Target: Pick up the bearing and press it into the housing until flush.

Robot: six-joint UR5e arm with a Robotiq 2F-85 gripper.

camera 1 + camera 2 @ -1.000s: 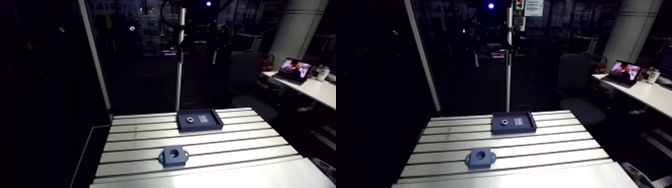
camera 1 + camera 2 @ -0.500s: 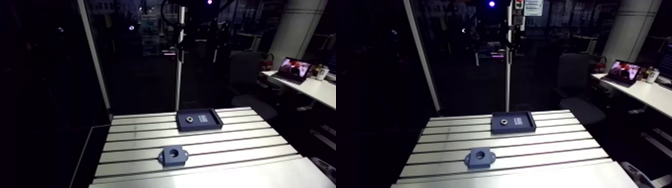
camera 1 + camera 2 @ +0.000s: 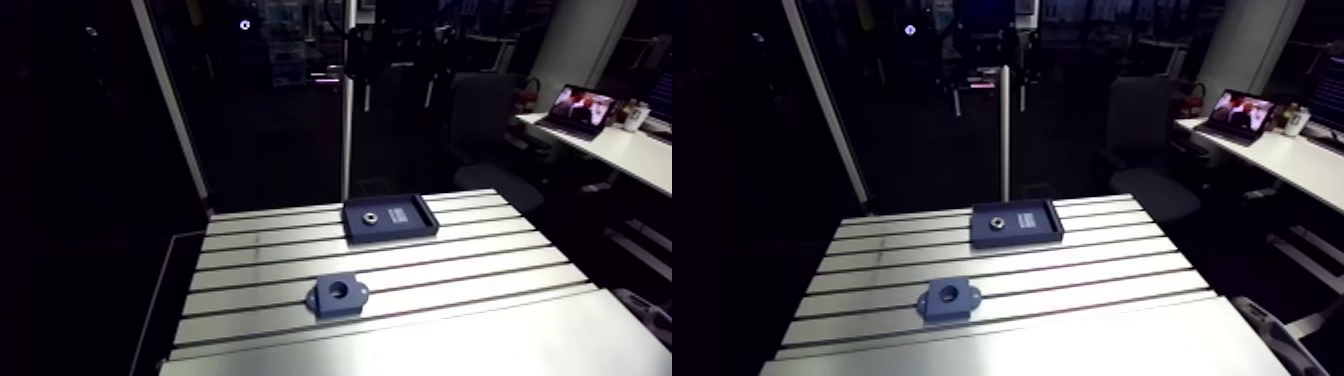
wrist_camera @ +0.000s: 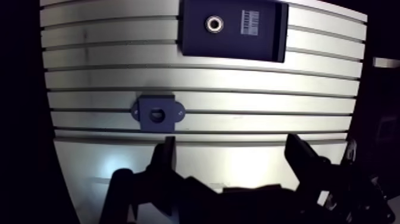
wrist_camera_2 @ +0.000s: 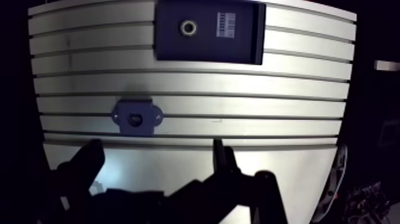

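Slotted aluminium table (image 3: pixel 480 272) fills the lower part of the arm view, its grooves running across from side to side. Two dark parts lie on it, well apart from each other.

Toward the far edge sits a shallow dark rectangular tray (image 3: pixel 392 238), lying flat with its long side along the slots. The bearing (image 3: pixel 369 215) rests inside this tray, a small metal ring lying flat with its hole facing up. A pale barcode label (image 3: pixel 400 212) lies next to it on the tray floor, close to the ring but not touching it.

Nearer the camera, several slots away from the tray, stands the housing (image 3: pixel 325 300). It is a dark block with a small ear at each end and a round bore opening upward in its middle. The bearing is not yet seated in that bore.

In the wrist view the gripper (image 4: pixel 232 146) hangs above the near part of the table. Its two dark fingers (image 4: pixel 165 161) are spread wide, and only bare table surface shows between them. The housing lies ahead of the gripper, clear of both fingertips. The tray with the bearing lies farther ahead, beyond the housing. Soft bright reflections show on the metal close to the fingers.
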